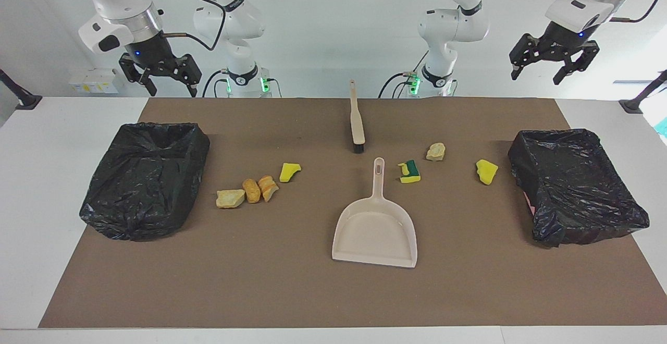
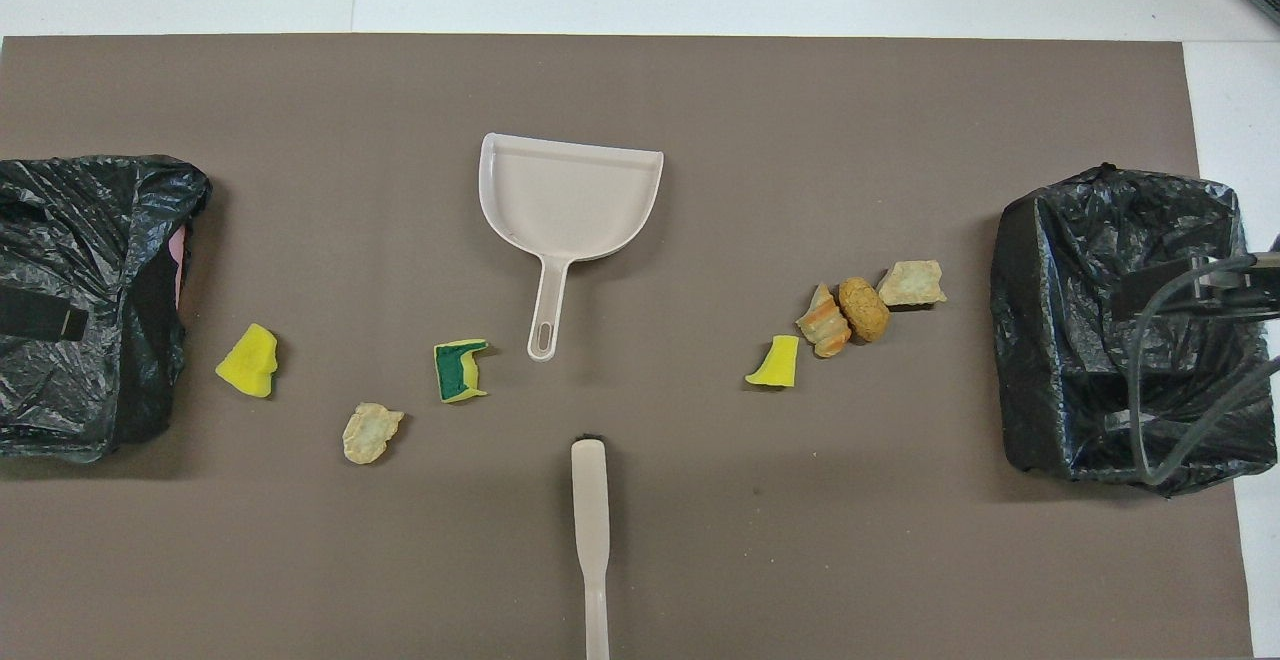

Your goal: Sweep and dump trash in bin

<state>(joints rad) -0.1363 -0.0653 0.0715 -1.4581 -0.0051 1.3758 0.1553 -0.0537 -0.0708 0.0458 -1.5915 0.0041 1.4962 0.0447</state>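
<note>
Seven trash (image 2: 865,308) scraps lie scattered beside the dustpan (image 2: 570,195) and brush (image 2: 590,530).

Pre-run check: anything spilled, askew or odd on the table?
Only the scraps: four lie toward the right arm's bin, three toward the left arm's. That bin sags, pink showing under the liner. Brush and dustpan lie flat.
</note>
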